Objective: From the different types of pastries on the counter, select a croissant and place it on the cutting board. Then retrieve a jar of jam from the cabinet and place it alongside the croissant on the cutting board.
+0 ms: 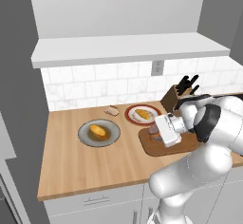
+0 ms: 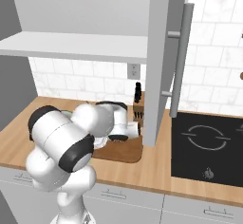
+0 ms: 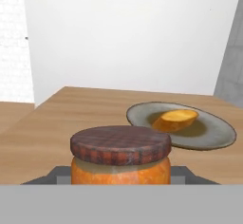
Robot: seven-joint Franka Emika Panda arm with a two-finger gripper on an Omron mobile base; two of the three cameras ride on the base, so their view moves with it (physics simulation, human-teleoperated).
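Observation:
The jar of jam (image 3: 121,163), orange with a dark brown lid, sits between my fingers (image 3: 56,175). My gripper (image 1: 155,131) is shut on it, low over the left end of the dark reddish cutting board (image 1: 163,148). Whether the jar touches the board is hidden. The golden-yellow croissant (image 1: 142,114) lies on a red-rimmed plate (image 1: 131,118) just behind the board. The rounder orange bun (image 1: 98,132) (image 3: 176,119) rests on a grey plate (image 1: 111,135) to the left. The small pale tan pastry (image 1: 112,110) lies on the counter (image 1: 71,166) near the wall.
A knife block (image 1: 176,95) stands behind the board's right end. The cabinet shelf slab (image 1: 128,47) hangs over the counter. An open cabinet door (image 2: 159,61) with a long handle hangs right of my arm. A black cooktop (image 2: 206,142) lies further right.

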